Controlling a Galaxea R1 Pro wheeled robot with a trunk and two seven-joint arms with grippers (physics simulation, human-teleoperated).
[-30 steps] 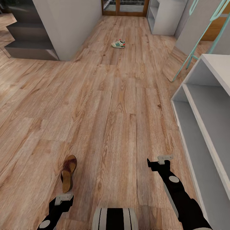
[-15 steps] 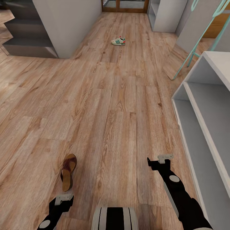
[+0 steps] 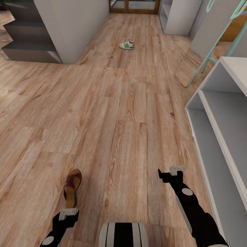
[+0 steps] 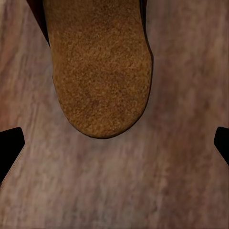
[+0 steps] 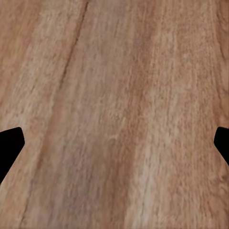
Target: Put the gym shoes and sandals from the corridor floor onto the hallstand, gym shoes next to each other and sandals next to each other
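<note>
One dark reddish-brown sandal [image 3: 72, 188] with a tan footbed lies on the corridor floor [image 3: 123, 113], just ahead of my left gripper [image 3: 68, 213]. In the left wrist view the sandal's tan heel end [image 4: 100, 67] sits beyond the left gripper [image 4: 114, 143], whose fingertips [image 4: 9, 143] stand wide apart and open, holding nothing. Far up the corridor lies one white gym shoe [image 3: 127, 45] with green stripes. My right gripper [image 3: 173, 170] hangs open over bare floor [image 5: 114, 95], close to the pale grey hallstand [image 3: 206, 113] on the right, whose shelves hold nothing.
A grey wall corner [image 3: 73, 31] and dark steps [image 3: 27, 44] stand at the far left. A white shelf unit [image 3: 175, 17] and a wooden door [image 3: 135, 7] close the corridor's end. Mint-coloured bars [image 3: 212, 51] lean beside the hallstand.
The whole view has shifted a little, so the camera moved. The sandal now shows slightly lower, nearer my left gripper. Both arms keep their places in the picture.
</note>
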